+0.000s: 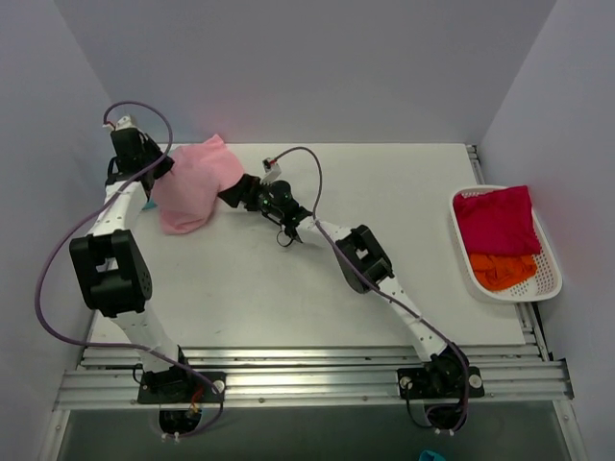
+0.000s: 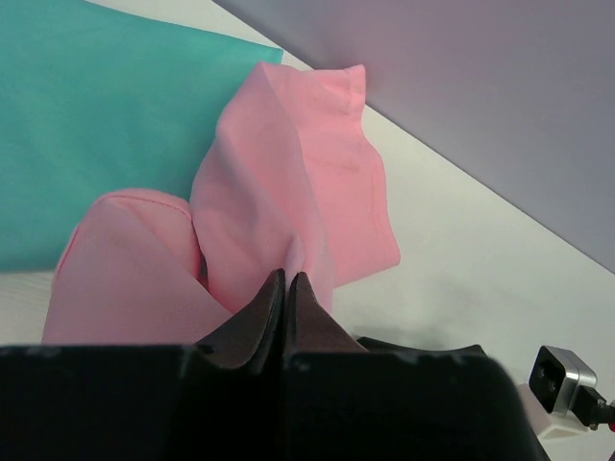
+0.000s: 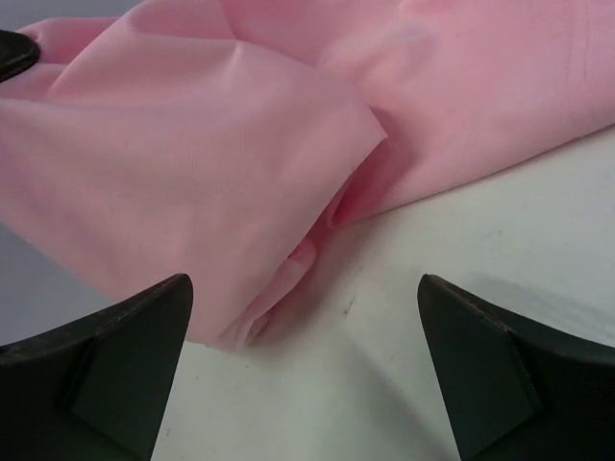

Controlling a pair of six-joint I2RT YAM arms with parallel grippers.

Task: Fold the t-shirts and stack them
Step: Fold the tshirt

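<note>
Pinching a fold of the pink shirt (image 2: 293, 182), the left gripper (image 2: 288, 280) has its jaws pressed tight together, with the cloth caught at their tips; from that wrist the shirt spreads away in two soft lobes, one to the left and one running up toward the back wall; behind it lies a teal shirt (image 2: 96, 115), spread flat and smooth, and the pink cloth overlaps its edge in that view; from above, the pink shirt sits bunched in a heap at the far left of the white desk (image 1: 404, 211), between the two grippers, and only a sliver of teal shows beside the left arm; the right gripper (image 3: 303, 317) reaches in from the right with its fingers (image 3: 125, 355) spread as wide as they go, holding nothing; a rumpled, folded edge of the pink shirt lies on the desk just ahead of them, and whether either finger touches the cloth cannot be told; a white mesh basket (image 1: 550, 274) stands at the right edge of the desk, well apart from both arms; inside it a red shirt (image 1: 495, 219) lies crumpled in the far part and an orange shirt (image 1: 500, 271) in the near part, the two touching.
</note>
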